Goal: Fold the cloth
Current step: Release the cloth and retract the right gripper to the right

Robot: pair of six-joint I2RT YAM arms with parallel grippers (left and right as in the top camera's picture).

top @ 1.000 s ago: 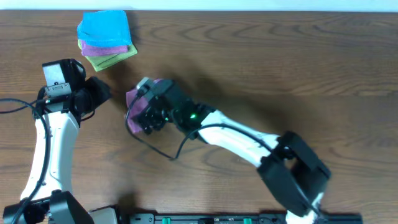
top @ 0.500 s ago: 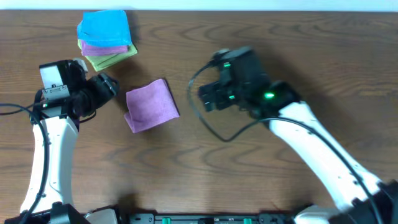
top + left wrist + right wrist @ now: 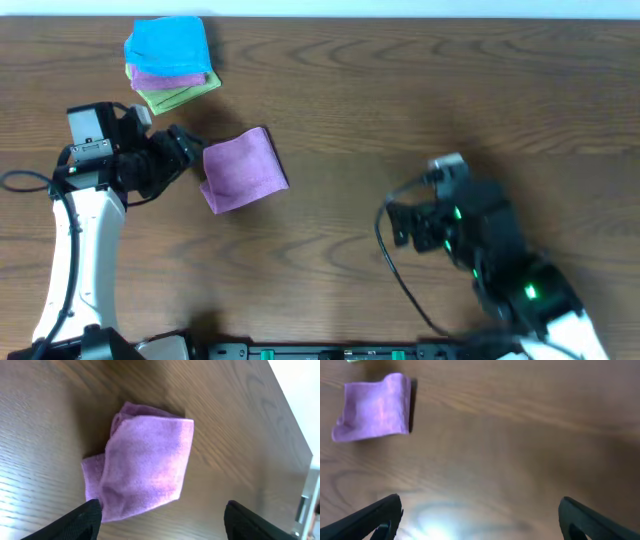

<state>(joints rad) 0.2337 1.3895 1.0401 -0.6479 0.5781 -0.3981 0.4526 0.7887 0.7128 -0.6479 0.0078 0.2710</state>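
The lilac-purple cloth [image 3: 244,169] lies folded into a small square on the wooden table, left of centre. It also shows in the left wrist view [image 3: 145,462] and small at the top left of the right wrist view [image 3: 372,408]. My left gripper [image 3: 183,150] is open and empty, just left of the cloth, with one fingertip at the cloth's near edge [image 3: 160,519]. My right gripper [image 3: 405,222] is open and empty, far to the right of the cloth and high over bare wood [image 3: 479,519].
A stack of folded cloths [image 3: 168,60], bright blue on top, then purple and green, sits at the back left. The table's far edge [image 3: 400,17] runs along the top. A black cable [image 3: 395,275] loops off the right arm.
My right arm has pulled away from the cloth, swinging right and toward the front. The cloth now lies uncovered and folded. My left gripper has moved right, up to the cloth's left edge.
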